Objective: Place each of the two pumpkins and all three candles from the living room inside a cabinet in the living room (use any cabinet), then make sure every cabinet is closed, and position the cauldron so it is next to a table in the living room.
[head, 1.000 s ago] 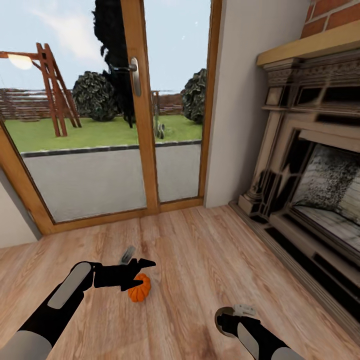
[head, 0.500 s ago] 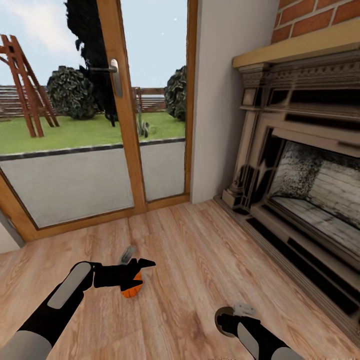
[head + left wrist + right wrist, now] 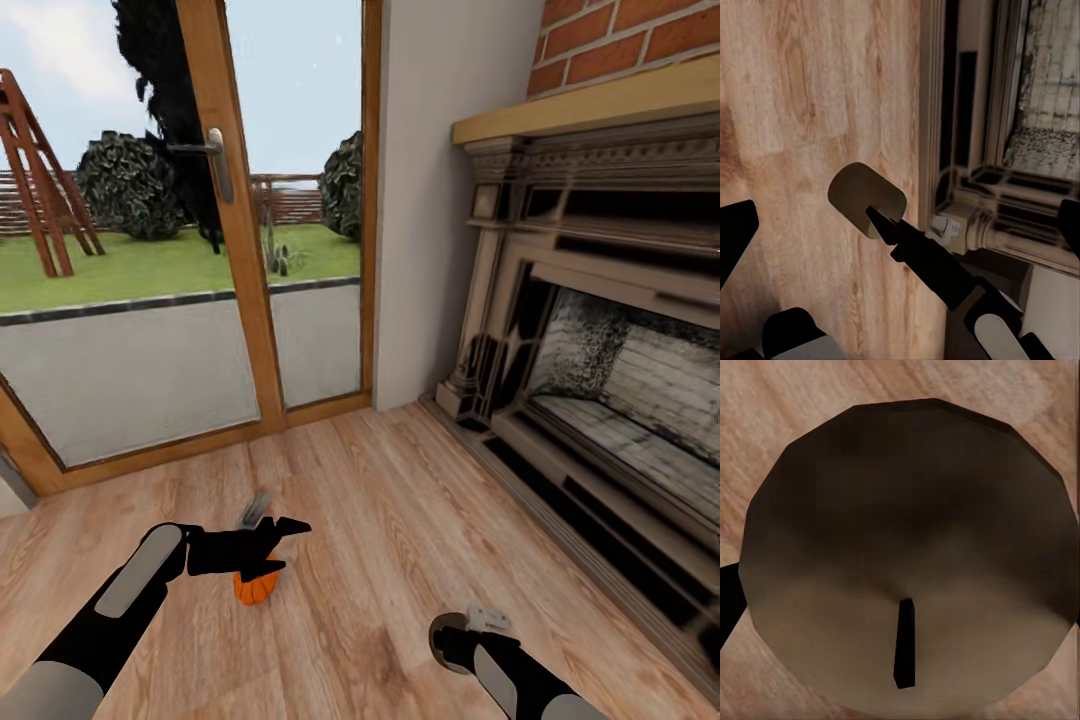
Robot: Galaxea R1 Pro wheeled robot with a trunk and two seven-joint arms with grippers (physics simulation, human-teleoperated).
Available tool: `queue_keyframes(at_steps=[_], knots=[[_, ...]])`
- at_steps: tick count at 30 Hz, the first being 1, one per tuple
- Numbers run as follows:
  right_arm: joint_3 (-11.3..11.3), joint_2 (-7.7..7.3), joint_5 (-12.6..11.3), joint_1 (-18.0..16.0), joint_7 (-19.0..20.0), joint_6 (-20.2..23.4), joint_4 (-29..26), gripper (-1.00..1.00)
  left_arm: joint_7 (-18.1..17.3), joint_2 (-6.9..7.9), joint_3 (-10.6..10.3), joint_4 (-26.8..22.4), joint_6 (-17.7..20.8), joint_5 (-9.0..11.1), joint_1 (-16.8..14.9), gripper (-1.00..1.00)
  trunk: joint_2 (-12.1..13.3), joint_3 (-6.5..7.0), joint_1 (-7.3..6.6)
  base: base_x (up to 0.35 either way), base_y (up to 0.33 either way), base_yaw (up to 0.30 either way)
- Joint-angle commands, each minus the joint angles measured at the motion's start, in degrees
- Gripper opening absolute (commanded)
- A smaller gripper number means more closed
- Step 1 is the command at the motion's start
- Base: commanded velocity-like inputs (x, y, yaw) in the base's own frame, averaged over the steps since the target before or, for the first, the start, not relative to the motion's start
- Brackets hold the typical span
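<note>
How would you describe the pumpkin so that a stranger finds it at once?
Start at the glass door, then look down the wooden floor towards the robot. The pumpkin lies there, partly under the open left jaws. It is small, round and bright orange, unlike the beige candle in the right jaws.

Wooden floor (image 3: pixel 400 520) – glass door (image 3: pixel 220 260), ornate fireplace (image 3: pixel 600 340) under brick wall (image 3: pixel 640 40)

Both arms were matte black with long grey panels along the forearms; the left hand (image 3: pixel 268 530) ended in pointed black fingers, the right hand (image 3: pixel 487 618) carried a pale fitting.
</note>
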Motion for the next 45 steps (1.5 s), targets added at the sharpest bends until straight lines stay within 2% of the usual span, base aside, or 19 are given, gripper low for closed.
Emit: queue_keyframes(at_steps=[1, 45], knots=[[0.5, -0.06, -0.5, 0.0, -0.5, 0.2, -0.1, -1.00, 0.6, 0.05, -0.1, -0.1, 0.0, 0.6, 0.0, 1.00, 0.4, 0.19, -0.23, 0.000, 0.000, -0.144], [0.5, -0.03, -0.5, 0.0, -0.5, -0.1, -0.1, -1.00, 0.6, 0.05, -0.1, -0.1, 0.0, 0.5, 0.0, 1.00, 18.0, 11.48, -9.90, 0.000, 0.000, -0.199]])
